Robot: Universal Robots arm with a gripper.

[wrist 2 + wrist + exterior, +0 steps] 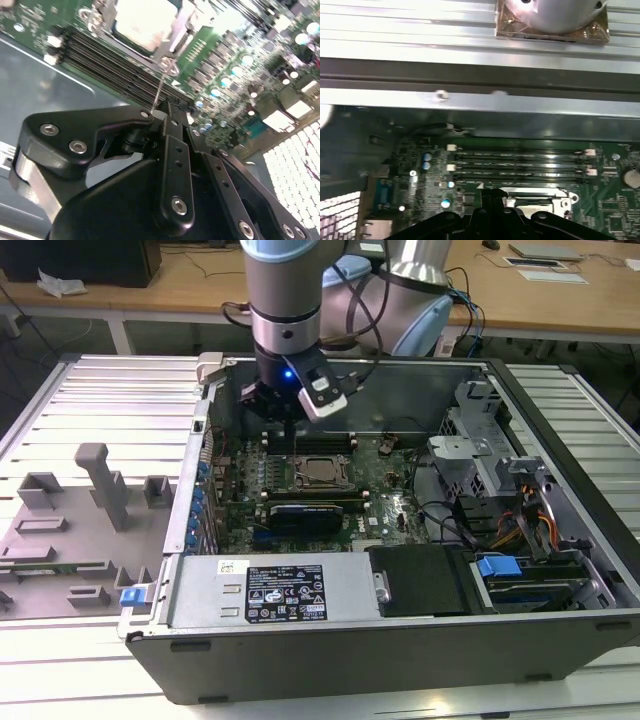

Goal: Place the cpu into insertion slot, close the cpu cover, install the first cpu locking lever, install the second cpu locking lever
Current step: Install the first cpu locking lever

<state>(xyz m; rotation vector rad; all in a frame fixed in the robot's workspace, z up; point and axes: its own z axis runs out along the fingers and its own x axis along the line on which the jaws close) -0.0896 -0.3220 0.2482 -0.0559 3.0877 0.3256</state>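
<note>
Fingers (171, 127) are pinching shut on locking lever (161, 84), standing at cpu (322, 472)'s 10 o'clock in exterior view; RAM slots (100, 65) are crowding that edge.

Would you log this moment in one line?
gripper: jaws shut on thin silver wire lever | silver frame cover: down over pale square metal cpu

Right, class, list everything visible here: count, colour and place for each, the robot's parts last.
computer case: one, dark grey, open on the table
table: one, silver slats, under the case
motherboard: one, green, inside the case
cpu: one, pale silver, mid-motherboard
cpu cover: one, silver-grey, framing the cpu
memory slots: several, black, beside the cpu
lever: one, thin silver, rising to the gripper's tip
power supply: one, silver, case's near edge
fixture tray: one, grey, exterior view's left
arm: one, silver-grey, above the case
gripper: one, black, close above the cpu
</note>
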